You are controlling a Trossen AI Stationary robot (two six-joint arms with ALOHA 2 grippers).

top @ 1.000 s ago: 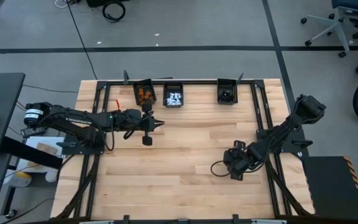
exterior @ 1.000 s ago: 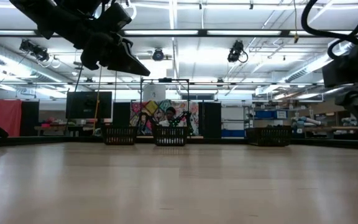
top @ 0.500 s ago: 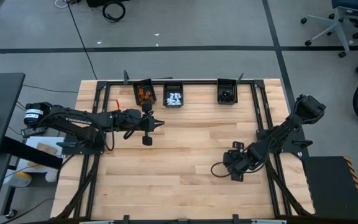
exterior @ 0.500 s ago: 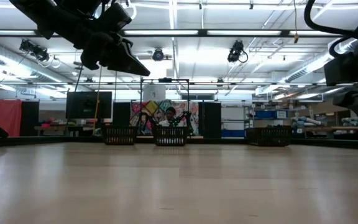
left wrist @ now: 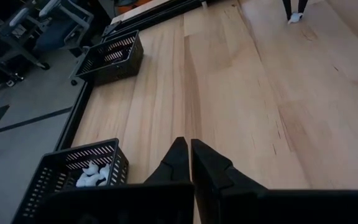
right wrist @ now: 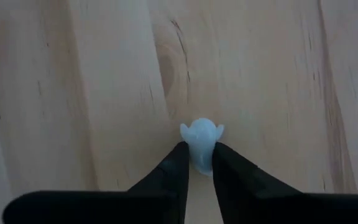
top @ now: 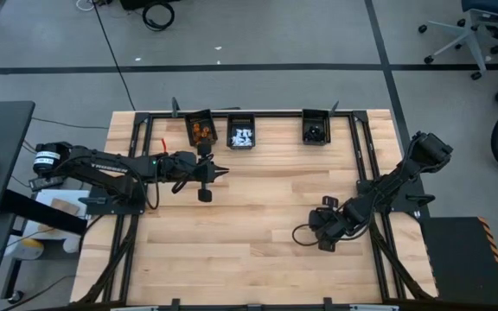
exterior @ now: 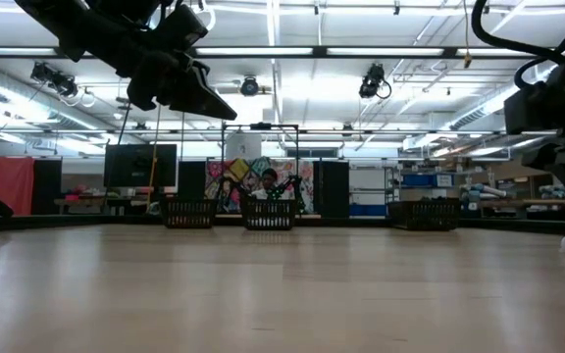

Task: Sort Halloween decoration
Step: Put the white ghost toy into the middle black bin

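Overhead: wooden table [top: 249,207] largest, both arms over it. Three black bins along far edge: orange trinkets in left bin [top: 200,130], white trinkets in middle bin [top: 241,134], black trinkets in right bin [top: 316,130]. Left hand [top: 223,172] hovers just before orange and white bins, fingers pressed together, holding nothing. Right hand [right wrist: 199,163] low over table at near right, fingers pinched on small white ghost trinket [right wrist: 201,142], which sits on wood.
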